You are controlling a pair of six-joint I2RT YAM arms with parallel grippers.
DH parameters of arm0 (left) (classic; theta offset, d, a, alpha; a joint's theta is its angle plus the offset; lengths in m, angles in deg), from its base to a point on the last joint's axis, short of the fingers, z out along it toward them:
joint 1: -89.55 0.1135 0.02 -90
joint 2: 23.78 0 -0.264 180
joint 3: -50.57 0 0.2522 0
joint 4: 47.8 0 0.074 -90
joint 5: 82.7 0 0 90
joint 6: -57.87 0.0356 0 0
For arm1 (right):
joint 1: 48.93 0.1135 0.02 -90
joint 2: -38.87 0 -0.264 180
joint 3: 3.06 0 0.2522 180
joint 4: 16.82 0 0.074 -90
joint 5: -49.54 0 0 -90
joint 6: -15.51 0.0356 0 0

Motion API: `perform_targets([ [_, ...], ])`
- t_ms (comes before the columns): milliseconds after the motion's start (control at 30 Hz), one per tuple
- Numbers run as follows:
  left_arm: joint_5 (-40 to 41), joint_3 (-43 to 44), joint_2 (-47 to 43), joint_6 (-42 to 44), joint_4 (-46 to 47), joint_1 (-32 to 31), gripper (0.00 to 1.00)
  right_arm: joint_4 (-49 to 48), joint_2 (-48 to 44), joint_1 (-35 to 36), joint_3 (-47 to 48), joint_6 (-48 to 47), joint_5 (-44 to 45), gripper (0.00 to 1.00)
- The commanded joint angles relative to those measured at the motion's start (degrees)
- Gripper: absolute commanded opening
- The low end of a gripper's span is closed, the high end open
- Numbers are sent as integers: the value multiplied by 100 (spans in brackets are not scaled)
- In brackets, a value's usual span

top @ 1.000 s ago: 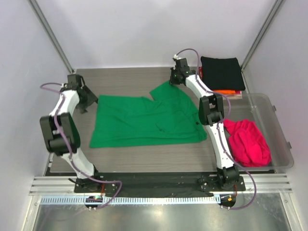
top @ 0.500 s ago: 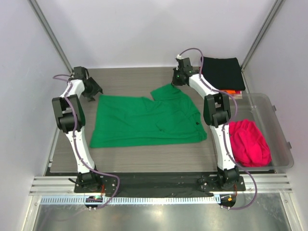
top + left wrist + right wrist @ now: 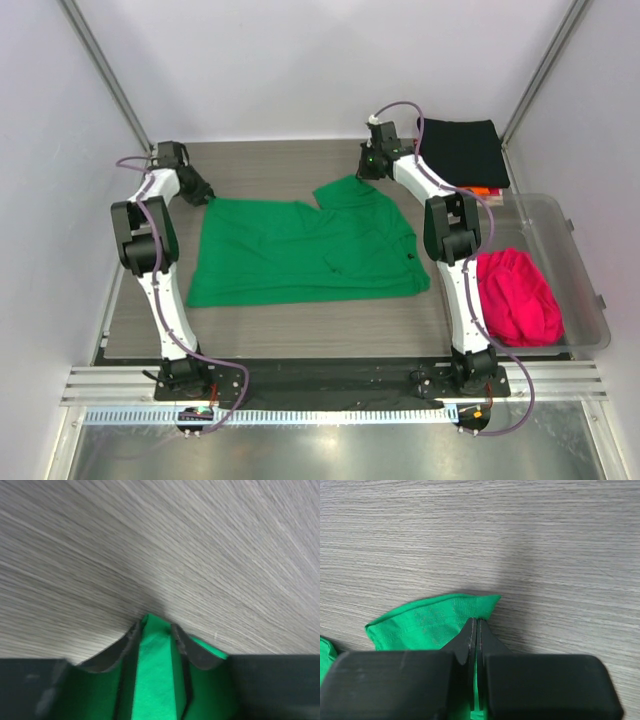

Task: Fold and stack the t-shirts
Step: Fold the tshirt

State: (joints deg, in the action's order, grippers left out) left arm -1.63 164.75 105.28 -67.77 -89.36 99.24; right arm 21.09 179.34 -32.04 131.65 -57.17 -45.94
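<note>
The bright green t-shirt [image 3: 300, 250] lies spread flat in the middle of the table. My left gripper [image 3: 200, 190] is at its far left corner, and in the left wrist view it [image 3: 155, 630] is closing on a ridge of green cloth [image 3: 155, 680]. My right gripper [image 3: 368, 170] is at the far right sleeve, and in the right wrist view it [image 3: 476, 622] is shut tight on the sleeve hem [image 3: 420, 625]. A folded black t-shirt [image 3: 460, 150] lies at the back right on an orange one [image 3: 470, 190]. A magenta-pink t-shirt [image 3: 515, 295] lies crumpled in the bin.
A clear plastic bin [image 3: 580, 270] stands at the right edge of the table. White walls and slanted metal posts close in the back and sides. The arm bases stand on the rail at the near edge.
The left arm swung back and slightly to the right and its gripper came onto the shirt's far left corner. The right gripper moved slightly to the right at the sleeve.
</note>
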Motion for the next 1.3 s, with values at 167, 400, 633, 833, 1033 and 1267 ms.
perform_targets([
  [167, -101, -14, 15, 109, -121, -90, 0, -15, -573, 26, 131, -18, -50, 1],
  [400, 49, -93, -573, 145, -315, -55, 0, 161, -1134, 25, -78, -124, -24, 1],
  [633, 67, -462, -1188, 92, -393, -20, 0, 126, -2110, 34, -1072, -141, -24, 1],
  [833, 93, -997, -1708, 66, -394, 6, 0, -32, -2910, 69, -2091, -133, -94, 1],
  [1033, 93, -1515, -2173, 145, -359, 15, 0, -103, -3657, 148, -2874, -115, -103, 1],
  [1267, 181, -2140, -2683, 215, -271, 103, 0, -278, -4685, 245, -4016, 8, -42, 1],
])
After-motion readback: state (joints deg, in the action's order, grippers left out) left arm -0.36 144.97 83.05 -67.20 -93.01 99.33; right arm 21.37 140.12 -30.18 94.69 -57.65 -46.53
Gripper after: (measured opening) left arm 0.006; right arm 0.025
